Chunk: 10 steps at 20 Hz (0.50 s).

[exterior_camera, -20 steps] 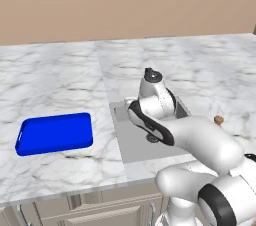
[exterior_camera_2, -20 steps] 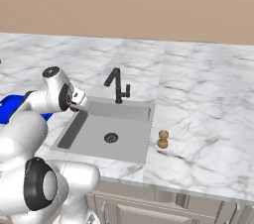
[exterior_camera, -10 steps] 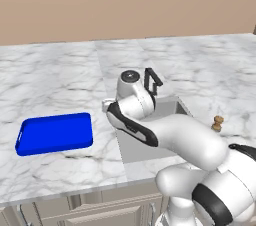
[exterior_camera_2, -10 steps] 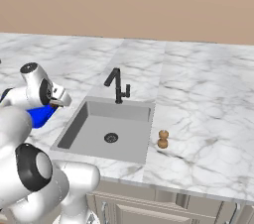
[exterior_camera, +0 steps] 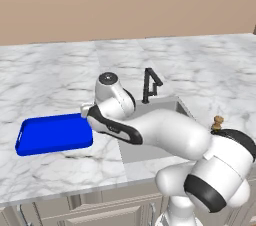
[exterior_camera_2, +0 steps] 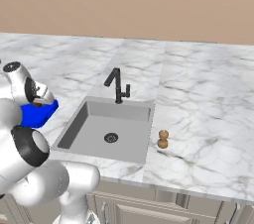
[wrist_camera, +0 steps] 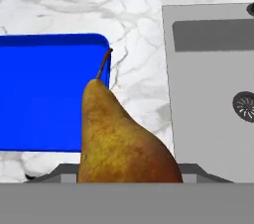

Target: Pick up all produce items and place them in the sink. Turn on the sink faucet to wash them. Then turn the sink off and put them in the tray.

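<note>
My gripper (exterior_camera: 86, 112) is shut on an orange-brown pear (wrist_camera: 121, 139) with a short stem, one of the produce items. It hangs over the right end of the blue tray (exterior_camera: 52, 132), and in the hand view the pear's stem overlaps the tray's (wrist_camera: 44, 89) right rim. In the right base view the gripper (exterior_camera_2: 43, 100) hovers at the tray (exterior_camera_2: 38, 115) corner. The grey sink (exterior_camera_2: 94, 136) with its round drain (wrist_camera: 244, 105) lies to the right. The black sink faucet (exterior_camera_2: 117, 85) stands behind the basin. A small tan-brown lump (exterior_camera_2: 162, 139) sits on the counter right of the sink.
Marble counter stretches around the tray and the sink, with a wide bare stretch behind them up to the tan wall. My white arm crosses over the middle of the sink (exterior_camera: 160, 106) in the left base view. The counter's front edge runs just below.
The arm has swung left from above the sink, across the counter strip, to the tray's right end, with the pear still held. The brown lump by the sink stayed put.
</note>
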{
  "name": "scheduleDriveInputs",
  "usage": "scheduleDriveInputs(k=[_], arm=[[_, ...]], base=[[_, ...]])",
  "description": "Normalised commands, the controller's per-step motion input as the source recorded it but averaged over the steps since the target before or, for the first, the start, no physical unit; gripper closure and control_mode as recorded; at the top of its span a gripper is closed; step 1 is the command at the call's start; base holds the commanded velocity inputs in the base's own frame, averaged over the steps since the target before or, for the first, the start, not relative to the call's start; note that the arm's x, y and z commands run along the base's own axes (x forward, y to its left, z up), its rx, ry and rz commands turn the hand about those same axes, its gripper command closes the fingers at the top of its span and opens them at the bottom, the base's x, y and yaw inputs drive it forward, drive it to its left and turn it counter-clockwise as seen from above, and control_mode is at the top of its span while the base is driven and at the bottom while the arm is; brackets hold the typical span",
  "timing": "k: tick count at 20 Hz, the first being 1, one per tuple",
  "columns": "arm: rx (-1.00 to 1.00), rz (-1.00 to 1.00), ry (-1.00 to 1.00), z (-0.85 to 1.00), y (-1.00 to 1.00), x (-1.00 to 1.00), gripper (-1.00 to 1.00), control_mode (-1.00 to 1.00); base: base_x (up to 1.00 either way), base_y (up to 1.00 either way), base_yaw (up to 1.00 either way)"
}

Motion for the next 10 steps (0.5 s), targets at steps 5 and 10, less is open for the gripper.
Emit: scheduleDriveInputs(k=[5, 10], arm=[[0.0, 0.11, 0.08, -0.02, 0.71, 0.0, 1.0, -1.0], [-0.03, 0.09, 0.08, -0.25, 0.42, 0.14, 1.0, -1.0]], base=[[0.0, 0.0, 0.0], [0.0, 0.0, 0.0]])
